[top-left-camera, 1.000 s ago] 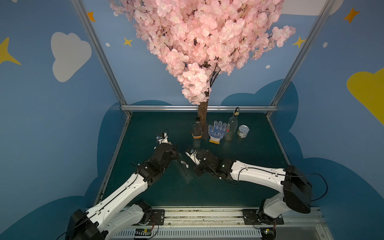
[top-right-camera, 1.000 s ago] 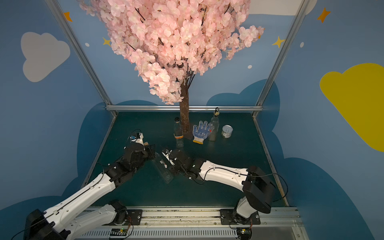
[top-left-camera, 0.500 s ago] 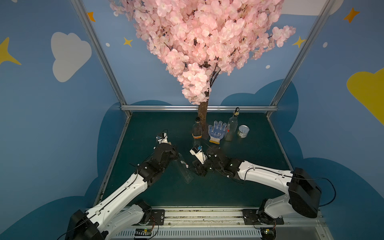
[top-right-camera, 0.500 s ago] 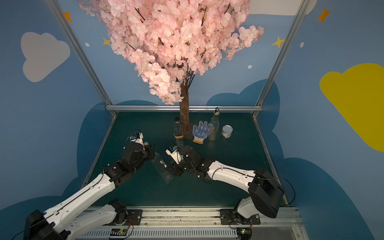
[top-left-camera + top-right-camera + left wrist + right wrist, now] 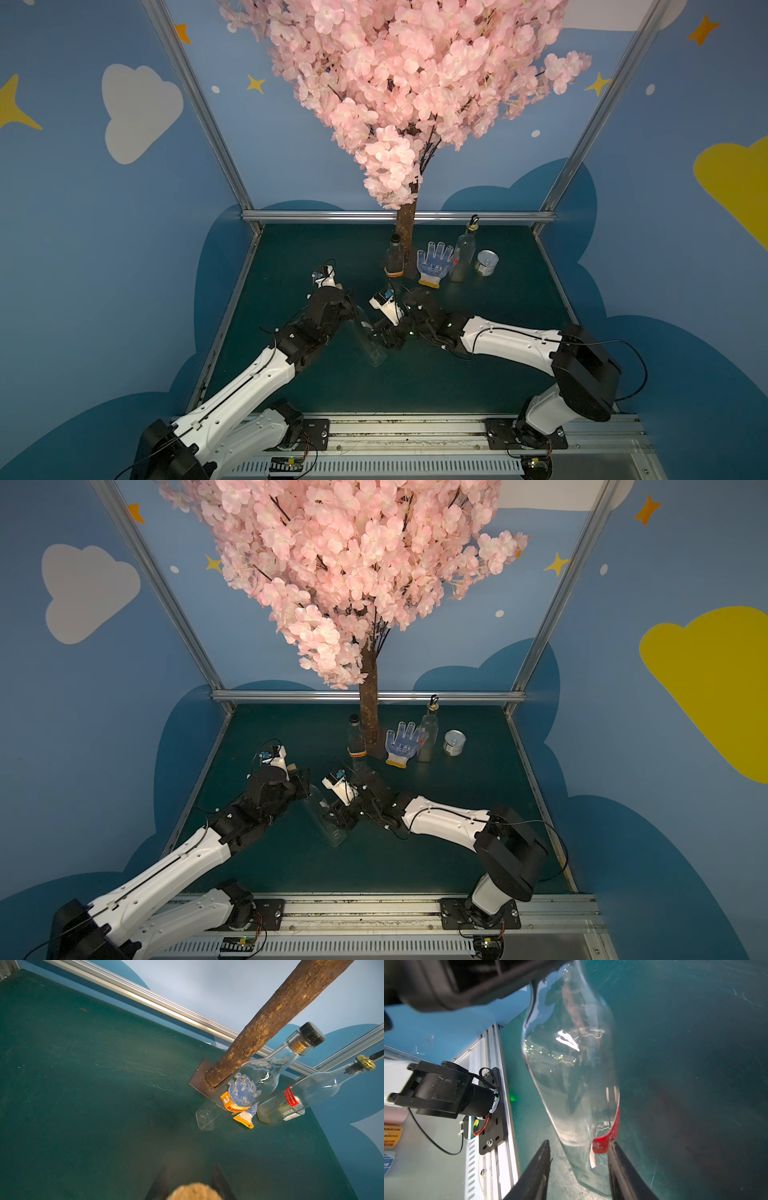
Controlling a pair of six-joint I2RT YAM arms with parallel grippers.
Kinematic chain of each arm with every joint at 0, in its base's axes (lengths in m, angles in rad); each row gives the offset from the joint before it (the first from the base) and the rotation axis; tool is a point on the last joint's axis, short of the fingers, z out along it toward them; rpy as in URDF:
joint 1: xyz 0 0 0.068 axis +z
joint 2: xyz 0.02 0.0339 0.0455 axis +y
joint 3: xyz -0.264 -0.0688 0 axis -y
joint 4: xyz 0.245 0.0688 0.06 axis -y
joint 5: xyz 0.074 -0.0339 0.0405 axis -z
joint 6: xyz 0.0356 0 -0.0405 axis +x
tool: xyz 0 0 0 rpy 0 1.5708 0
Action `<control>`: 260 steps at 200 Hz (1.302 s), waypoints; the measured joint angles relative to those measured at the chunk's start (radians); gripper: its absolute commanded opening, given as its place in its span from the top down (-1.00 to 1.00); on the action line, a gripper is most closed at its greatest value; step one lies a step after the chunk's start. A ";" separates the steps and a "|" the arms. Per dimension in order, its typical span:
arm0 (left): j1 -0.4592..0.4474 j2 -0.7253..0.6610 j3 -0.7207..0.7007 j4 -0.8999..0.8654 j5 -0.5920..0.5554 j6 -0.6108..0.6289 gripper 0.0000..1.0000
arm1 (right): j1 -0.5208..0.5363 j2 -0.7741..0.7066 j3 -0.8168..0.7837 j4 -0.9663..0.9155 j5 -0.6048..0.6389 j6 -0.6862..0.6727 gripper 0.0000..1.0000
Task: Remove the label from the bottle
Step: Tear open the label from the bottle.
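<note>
Closest in, the clear bottle [image 5: 371,343] is held at a tilt over the green surface [image 5: 478,374], right between the two arms. The left tool [image 5: 353,309] is clamped on its neck end, and you can see the cork [image 5: 194,1190] poking out between the fingers in the left wrist view. The right tool [image 5: 579,1142] is released, jaws either side of the bottle's lower body, one finger touching the red label [image 5: 605,1142]. The label's curling up at one end, rest stuck on. Further back there's an orange-banded bottle [image 5: 394,262], a blue-dotted glove [image 5: 434,266], a tall pourer bottle [image 5: 463,255] and a tin [image 5: 487,262], lined up by the tree trunk [image 5: 405,226].
</note>
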 measured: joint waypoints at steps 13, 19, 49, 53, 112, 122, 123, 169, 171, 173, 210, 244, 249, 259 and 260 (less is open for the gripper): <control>0.001 -0.001 -0.002 0.002 0.000 0.000 0.96 | 0.000 0.002 0.000 0.000 0.001 -0.003 0.21; 0.001 -0.001 -0.002 0.002 0.000 0.000 0.96 | 0.000 0.002 0.000 0.000 0.001 -0.002 0.25; 0.002 -0.002 -0.002 0.003 -0.001 -0.003 0.95 | 0.002 0.018 0.017 -0.004 0.005 -0.003 0.32; 0.003 -0.002 -0.002 0.003 -0.001 -0.003 0.95 | 0.003 0.021 0.019 -0.004 0.006 -0.003 0.32; 0.008 -0.006 -0.008 0.004 -0.004 -0.013 0.96 | 0.016 0.035 0.027 -0.035 0.060 -0.007 0.50; 0.008 -0.006 -0.009 0.004 -0.005 -0.015 0.96 | 0.017 0.035 0.028 -0.040 0.064 -0.008 0.57; 0.008 -0.006 -0.009 0.004 -0.005 -0.016 0.96 | 0.018 0.035 0.028 -0.042 0.065 -0.008 0.58; 0.010 -0.006 -0.009 0.003 -0.011 -0.018 0.96 | 0.019 0.035 0.029 -0.058 0.079 -0.008 0.81; 0.010 -0.006 -0.009 0.003 -0.012 -0.018 0.96 | 0.019 0.035 0.029 -0.058 0.079 -0.009 0.82; 0.010 -0.006 -0.010 0.003 -0.013 -0.019 0.96 | 0.019 0.035 0.029 -0.058 0.079 -0.008 0.83; 0.013 -0.006 -0.011 0.003 -0.016 -0.027 0.96 | 0.023 0.035 0.032 -0.061 0.086 -0.008 0.92; 0.013 -0.006 -0.014 0.008 -0.017 -0.027 0.95 | 0.025 0.035 0.034 -0.064 0.089 -0.008 1.00; 0.013 -0.006 -0.014 0.008 -0.017 -0.027 0.95 | 0.025 0.035 0.034 -0.064 0.090 -0.008 1.00; 0.013 -0.006 -0.014 0.010 -0.016 -0.027 0.95 | 0.025 0.035 0.034 -0.065 0.090 -0.008 1.00; 0.013 -0.006 -0.015 0.010 -0.016 -0.027 0.95 | 0.025 0.035 0.035 -0.066 0.091 -0.008 1.00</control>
